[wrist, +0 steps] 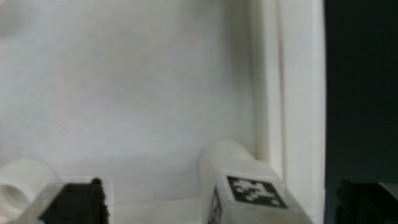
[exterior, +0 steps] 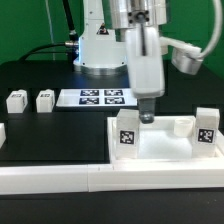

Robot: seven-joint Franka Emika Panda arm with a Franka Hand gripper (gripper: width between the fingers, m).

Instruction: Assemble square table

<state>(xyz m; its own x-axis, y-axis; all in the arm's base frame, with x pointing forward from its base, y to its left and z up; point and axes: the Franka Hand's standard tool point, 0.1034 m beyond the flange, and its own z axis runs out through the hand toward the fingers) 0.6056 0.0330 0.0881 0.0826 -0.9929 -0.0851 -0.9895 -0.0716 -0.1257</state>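
The square table's white top (exterior: pixel 165 150) lies at the exterior view's right, rim up. Two tagged white legs stand upright on it, one at its left corner (exterior: pixel 127 131) and one at its right corner (exterior: pixel 205 128). Two more legs (exterior: pixel 15 100) (exterior: pixel 44 99) lie loose on the black table at the left. My gripper (exterior: pixel 148 116) hangs low over the top, just right of the left-corner leg. In the wrist view the gripper (wrist: pixel 214 205) is open, two dark fingers show, and a tagged leg (wrist: pixel 249 188) stands beside the jaws, not clamped.
The marker board (exterior: pixel 100 97) lies flat behind the top, in front of the arm's base (exterior: pixel 100 50). A long white border bar (exterior: pixel 80 180) runs along the front edge, and a short piece (exterior: pixel 2 133) sits at the left.
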